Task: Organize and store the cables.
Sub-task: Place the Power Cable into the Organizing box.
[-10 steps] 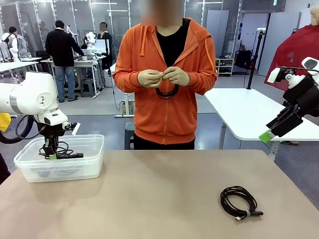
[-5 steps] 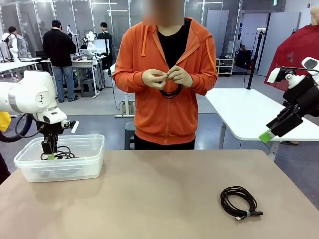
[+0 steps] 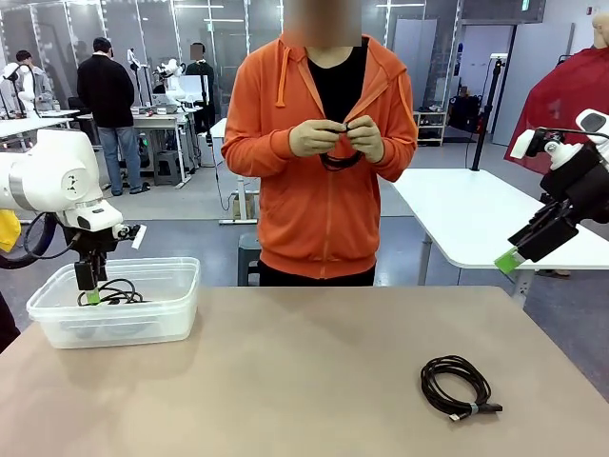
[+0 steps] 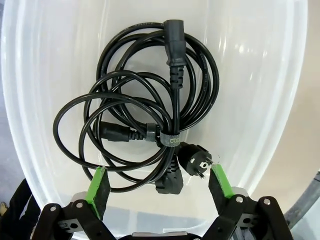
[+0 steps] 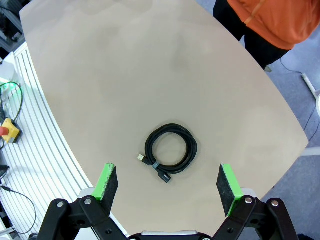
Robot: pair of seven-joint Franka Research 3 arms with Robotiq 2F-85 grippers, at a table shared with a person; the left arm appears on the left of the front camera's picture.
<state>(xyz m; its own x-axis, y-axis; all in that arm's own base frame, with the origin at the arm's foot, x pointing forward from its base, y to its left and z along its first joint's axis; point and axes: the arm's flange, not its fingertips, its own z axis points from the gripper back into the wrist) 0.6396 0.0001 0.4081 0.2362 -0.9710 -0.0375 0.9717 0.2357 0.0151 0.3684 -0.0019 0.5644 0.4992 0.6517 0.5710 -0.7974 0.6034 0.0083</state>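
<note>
A black power cable [image 4: 145, 107] lies coiled and strapped in the clear plastic bin [image 4: 280, 100], its round plug [image 4: 196, 163] near the bin wall. My left gripper [image 4: 159, 184] hangs open just above it, holding nothing; from the front, this gripper [image 3: 88, 286] stands over the bin [image 3: 114, 328] at the table's left. A second coiled cable [image 3: 459, 386] rests on the table at the front right, and this coil [image 5: 171, 153] lies far below my open right gripper [image 5: 170, 187]. The right gripper [image 3: 519, 252] is raised off the table's right edge. A person holds a third coil [image 3: 341, 160] in both hands.
The person in an orange hoodie [image 3: 319, 190] stands at the far side of the tan table [image 3: 285, 381]. A white table [image 3: 476, 214] stands behind on the right. Other people and desks are far off at the back left.
My left gripper opened, let go of the power cable in the bin and rose a little. The person lifted both hands with the coil slightly higher. The right arm stayed still.
</note>
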